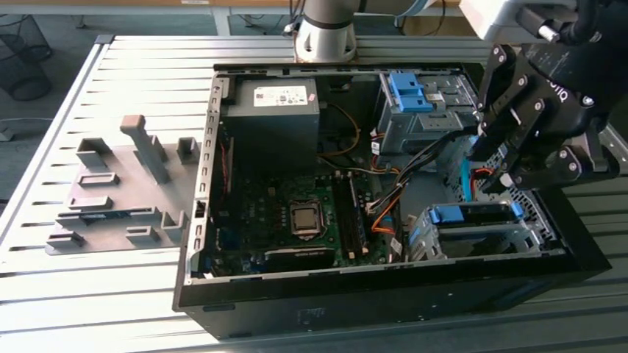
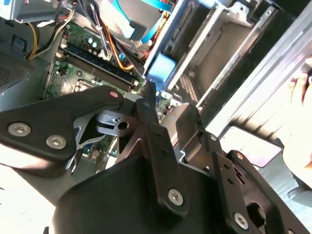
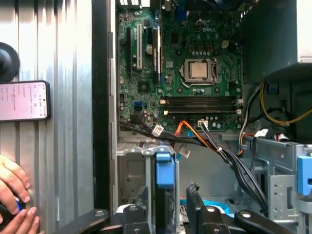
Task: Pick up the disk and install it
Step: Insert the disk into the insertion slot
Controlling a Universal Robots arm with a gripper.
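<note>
My black gripper hangs inside the open computer case, at the exterior view's right, above the gap between two grey drive bays. In the first wrist view its fingers stand apart, open, with nothing gripped between them. Below the gripper sits the nearer bay with its fixed blue bracket. A bright blue flat cable rests between the bays beside orange cables, just past the gripper. That blue cable also peeks out beside one finger.
The motherboard, power supply and loose cables crowd the case. A grey fixture lies on the slatted table at the exterior view's left. A phone and a person's hand are just outside the case wall.
</note>
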